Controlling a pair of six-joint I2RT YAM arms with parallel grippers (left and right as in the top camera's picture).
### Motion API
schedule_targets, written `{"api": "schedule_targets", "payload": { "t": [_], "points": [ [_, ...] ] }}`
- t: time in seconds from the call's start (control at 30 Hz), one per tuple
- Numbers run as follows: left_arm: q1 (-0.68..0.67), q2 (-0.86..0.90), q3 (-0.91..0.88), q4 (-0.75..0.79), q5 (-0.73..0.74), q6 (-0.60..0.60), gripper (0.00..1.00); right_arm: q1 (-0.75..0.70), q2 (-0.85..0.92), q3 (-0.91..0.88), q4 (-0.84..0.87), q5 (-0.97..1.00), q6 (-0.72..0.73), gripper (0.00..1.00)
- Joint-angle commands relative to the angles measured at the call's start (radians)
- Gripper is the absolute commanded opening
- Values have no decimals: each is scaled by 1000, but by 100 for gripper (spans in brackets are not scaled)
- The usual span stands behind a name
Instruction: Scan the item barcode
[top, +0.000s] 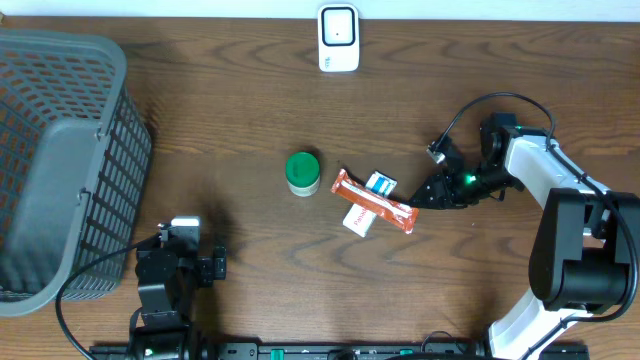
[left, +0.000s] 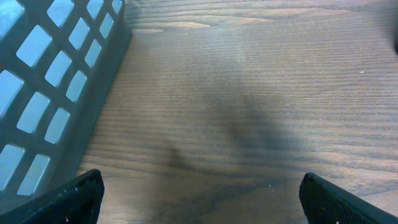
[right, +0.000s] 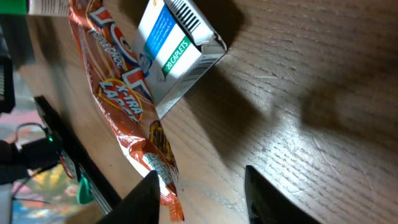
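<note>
Right gripper (right: 205, 199): fingers are standing spread, pinching nothing, with bare table (right: 323, 93) wood showing between them. Orange snack wrapper (right: 118, 106) is lying ahead of this tool and off to the left in its wrist view. Its crimped end is reaching just beside 1 finger (right: 146, 196). The printing "X-TRA" is showing; the remainder is too creased to read. Caplet box (right: 171, 46), white and blue with a green band reading "20 CAPLETS", is resting partly under the wrapper, further ahead of the fingers, with 1 barcode showing at its far end. Green-lidded jar (top: 302, 172) is standing beyond the wrapper from the tool. White scanner (top: 338, 38) is sitting well apart from it. Left gripper (left: 202, 193): fingers are standing wide apart, gripping nothing, with the grey basket (left: 56, 93) wall just to its left.
</note>
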Motion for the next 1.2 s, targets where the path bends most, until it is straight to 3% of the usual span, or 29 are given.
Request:
{"api": "schedule_targets", "payload": {
  "t": [0.0, 0.17, 0.33, 0.4, 0.67, 0.83, 1.17],
  "points": [
    [-2, -3, -13, -25, -13, 2, 100, 6, -23, 12, 5, -4, -81, 43],
    [-2, -3, -13, -25, -13, 2, 100, 6, -23, 84, -7, -65, -142, 51],
    [-2, -3, -13, -25, -13, 2, 100, 13, -23, 163, -54, -150, -211, 77],
    [-2, -3, -13, -25, -13, 2, 100, 32, -23, 169, -71, -167, -258, 79],
    [-2, -3, -13, -25, -13, 2, 100, 193, -22, 167, -61, -48, -290, 75],
    [-2, -3, -13, -25, -13, 2, 100, 275, -22, 167, 3, 102, -208, 74],
    [-2, -3, -13, -25, -13, 2, 100, 322, -20, 165, 22, 177, -193, 64]
  ]
}}
